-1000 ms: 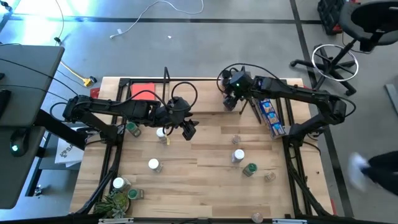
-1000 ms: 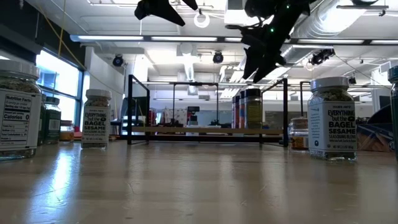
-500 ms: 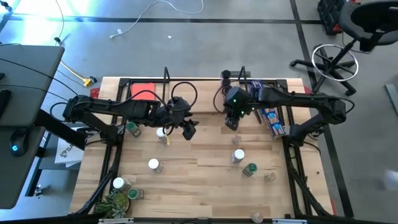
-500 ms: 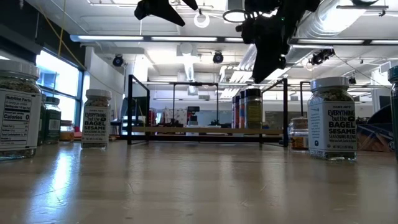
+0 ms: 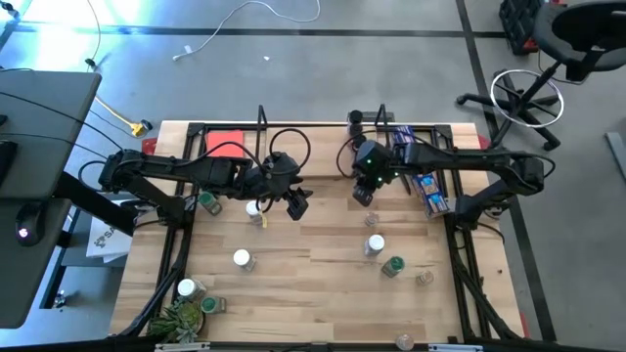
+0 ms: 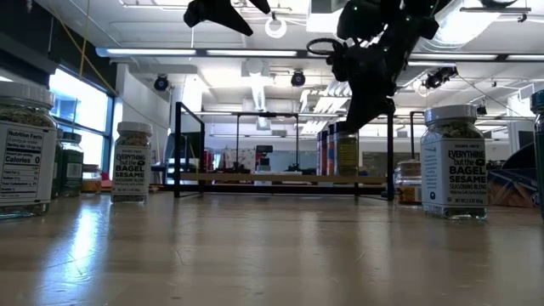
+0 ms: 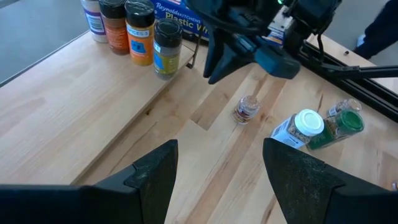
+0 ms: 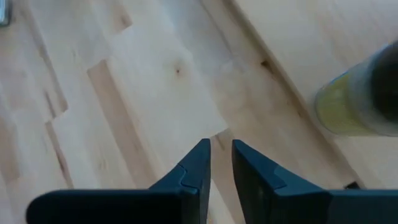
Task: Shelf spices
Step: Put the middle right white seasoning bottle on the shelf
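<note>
Jars (image 7: 140,37) stand on shelf (image 7: 93,106); right tool (image 8: 221,163) empty.

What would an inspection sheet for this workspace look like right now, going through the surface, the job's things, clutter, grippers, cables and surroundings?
Surface: light wood table, no spills seen.
Job's things: four spice jars already on the shelf; a white-lidded jar, a green-lidded jar and others stand loose on the table.
Clutter: blue packet, red card, potted plant.
Grippers: left gripper open, empty, above table centre; right gripper nearly closed, empty, just in front of the shelf.
Cables: white cable on the floor; black loops on both arms.
Surroundings: office chair at the right; a person's leg seen near the table.
</note>
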You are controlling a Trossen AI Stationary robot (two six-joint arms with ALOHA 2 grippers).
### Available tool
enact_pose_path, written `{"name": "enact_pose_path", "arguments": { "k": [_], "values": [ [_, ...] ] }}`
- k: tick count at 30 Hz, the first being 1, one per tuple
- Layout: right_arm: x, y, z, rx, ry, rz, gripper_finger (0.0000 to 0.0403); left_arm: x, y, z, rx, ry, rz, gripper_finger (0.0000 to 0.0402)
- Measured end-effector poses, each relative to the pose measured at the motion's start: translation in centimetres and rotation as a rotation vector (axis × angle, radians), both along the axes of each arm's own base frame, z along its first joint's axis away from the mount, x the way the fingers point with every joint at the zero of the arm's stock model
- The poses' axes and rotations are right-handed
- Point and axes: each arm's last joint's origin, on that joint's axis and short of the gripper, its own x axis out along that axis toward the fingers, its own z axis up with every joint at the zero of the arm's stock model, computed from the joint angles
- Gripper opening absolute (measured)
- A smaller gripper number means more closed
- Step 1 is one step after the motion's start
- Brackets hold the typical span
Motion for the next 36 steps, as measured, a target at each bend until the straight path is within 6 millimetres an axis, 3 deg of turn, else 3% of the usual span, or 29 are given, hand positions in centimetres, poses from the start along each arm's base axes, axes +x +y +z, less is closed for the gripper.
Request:
{"name": "enact_pose_path", "arguments": {
  "k": [10, 25, 36],
  "values": [
    [0.0, -2.0, 0.4, -0.067, -0.057, -0.075, 0.0059, 0.0, 0.0, 0.0, 0.000, 0.000, 0.001, 0.0232],
    [0.0, -1.8, 0.5, -0.036, -0.073, -0.069, 0.0059, 0.0, 0.0, 0.0, -0.004, -0.001, -0.001, 0.0232],
    [-1.9, -0.6, 3.9, -0.064, -0.182, -0.095, 0.0059, 0.0, 0.0, 0.0, -0.006, -0.001, -0.003, 0.0232]
  ]
}}
